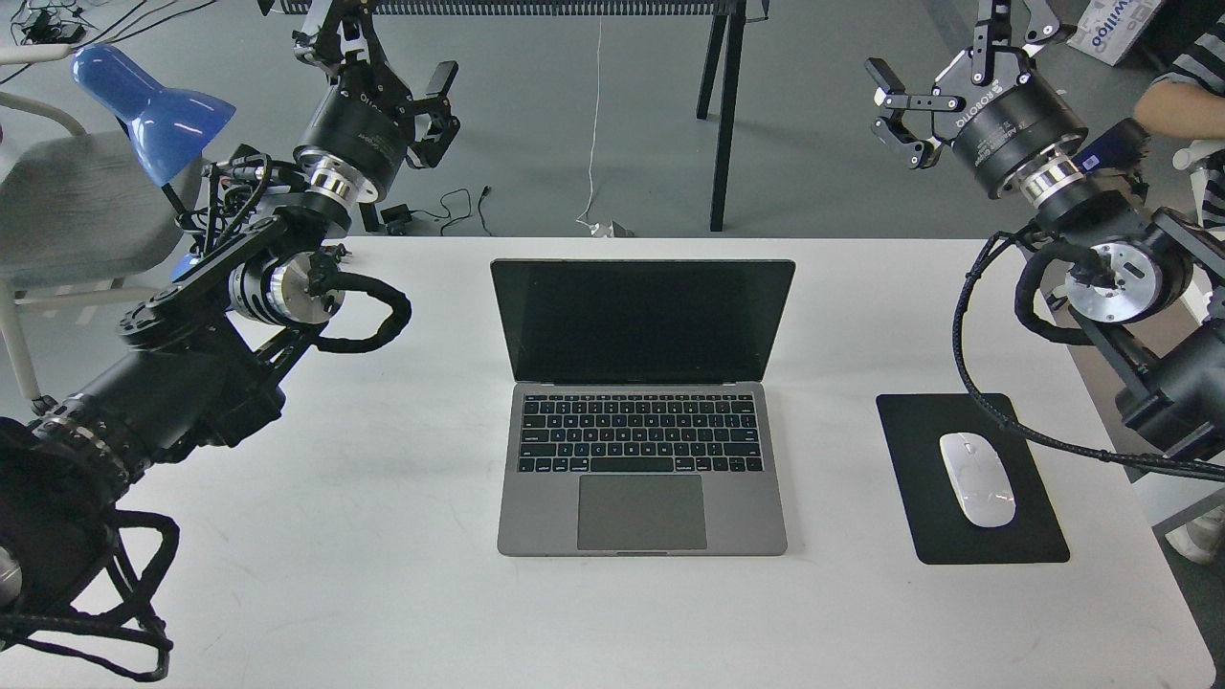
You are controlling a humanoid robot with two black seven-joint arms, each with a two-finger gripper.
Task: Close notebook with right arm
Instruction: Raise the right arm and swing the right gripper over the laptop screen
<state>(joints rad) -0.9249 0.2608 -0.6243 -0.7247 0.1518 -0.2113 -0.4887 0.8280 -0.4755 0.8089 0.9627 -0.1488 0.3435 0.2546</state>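
Head view. The left gripper (383, 53) and right gripper (943, 67) each lose one finger past the top edge. A person's forearm (1179, 99) is cut by the right edge, as is a cardboard box (1115, 27) with partly legible print at the top. The blue desk lamp (153, 110) has its base hidden behind the left arm (191, 354). The notebook (641, 407) shows no lid exterior.

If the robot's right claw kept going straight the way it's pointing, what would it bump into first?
Probably nothing on the table. The right gripper points up and away to the left, over bare grey floor, well above and beyond the open notebook. Depth is hard to judge from this one view.
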